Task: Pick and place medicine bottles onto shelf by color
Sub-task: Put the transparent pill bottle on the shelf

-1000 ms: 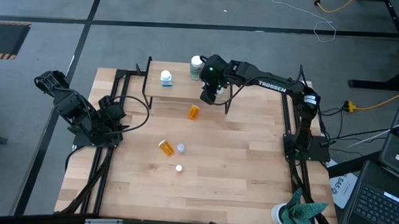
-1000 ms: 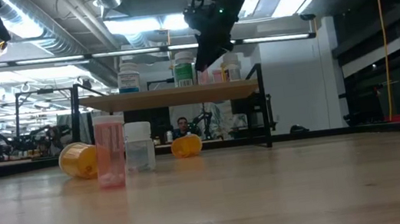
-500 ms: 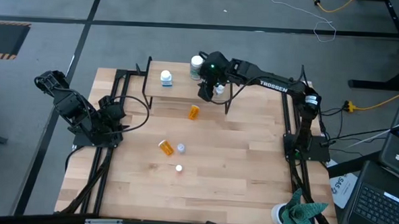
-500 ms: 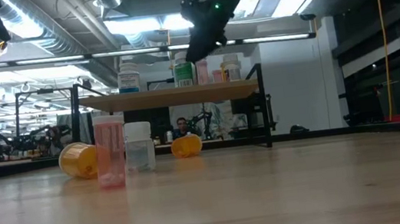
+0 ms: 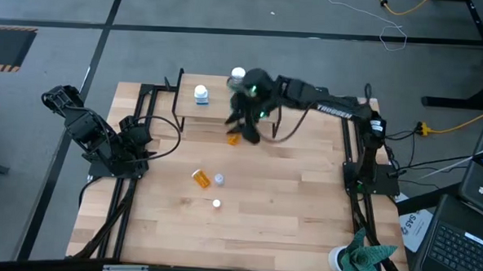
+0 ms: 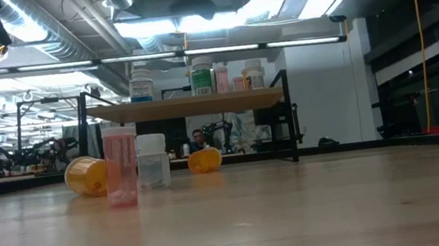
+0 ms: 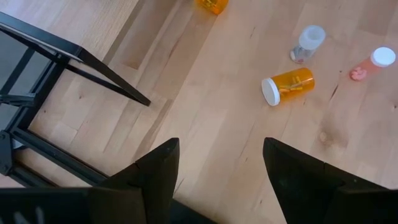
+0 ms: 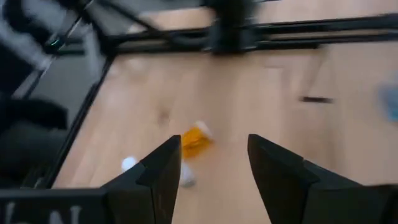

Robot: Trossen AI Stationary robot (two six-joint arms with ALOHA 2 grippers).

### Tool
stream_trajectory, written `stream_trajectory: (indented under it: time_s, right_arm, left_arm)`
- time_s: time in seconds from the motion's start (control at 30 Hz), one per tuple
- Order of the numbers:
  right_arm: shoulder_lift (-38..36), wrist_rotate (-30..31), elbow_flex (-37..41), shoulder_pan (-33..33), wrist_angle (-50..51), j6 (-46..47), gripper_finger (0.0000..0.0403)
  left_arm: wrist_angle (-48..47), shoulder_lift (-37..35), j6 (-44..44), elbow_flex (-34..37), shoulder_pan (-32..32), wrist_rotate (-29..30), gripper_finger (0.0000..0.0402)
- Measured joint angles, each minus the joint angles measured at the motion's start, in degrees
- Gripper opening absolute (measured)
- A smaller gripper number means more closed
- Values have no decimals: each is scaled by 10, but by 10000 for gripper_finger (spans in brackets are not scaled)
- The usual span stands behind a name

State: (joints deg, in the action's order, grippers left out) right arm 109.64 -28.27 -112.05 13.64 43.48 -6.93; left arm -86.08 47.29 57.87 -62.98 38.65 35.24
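Where ceiling lights glare, bottles (image 6: 121, 166) dot the table (image 6: 298, 206).

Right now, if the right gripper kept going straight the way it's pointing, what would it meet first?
Probably the orange bottle lying on the table, straight past the open right gripper. Nothing shows between them, though blur leaves depth unclear.

One small light-wood shelf on black wire legs (image 6: 187, 106) carries five white-capped bottles in the low view: one bluish-labelled white (image 6: 141, 85), one green (image 6: 202, 77), two pink (image 6: 222, 78), one pale (image 6: 253, 74). The tabletop holds four more: two orange bottles lying on their sides (image 5: 200, 179) (image 5: 234, 136), one clear upright (image 5: 219, 179), one pink upright (image 5: 216, 204).
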Motion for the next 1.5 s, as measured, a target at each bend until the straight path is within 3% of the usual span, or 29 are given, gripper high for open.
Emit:
stream_trajectory:
  time_s: [0.07, 0.3, 0.4, 0.77, 1.1, 1.5]
  right_arm:
    - [15, 14, 0, -32, 8, -12, 188]
    - [104, 222, 1, -133, 11, 6, 188]
    - [135, 258, 2, -162, 16, 9, 188]
    - [179, 263, 1, -218, -7, 9, 188]
    - [186, 263, 1, -218, -20, -14, 188]
    - [186, 261, 1, -202, -18, 34, 189]
  left_arm:
    - [0, 0, 0, 0, 0, 0, 228]
    - [0, 0, 0, 0, 0, 1, 228]
    - [0, 0, 0, 0, 0, 1, 228]
    - [0, 0, 0, 0, 0, 1, 228]
    - [0, 0, 0, 0, 0, 1, 228]
    - [0, 0, 0, 0, 0, 1, 228]
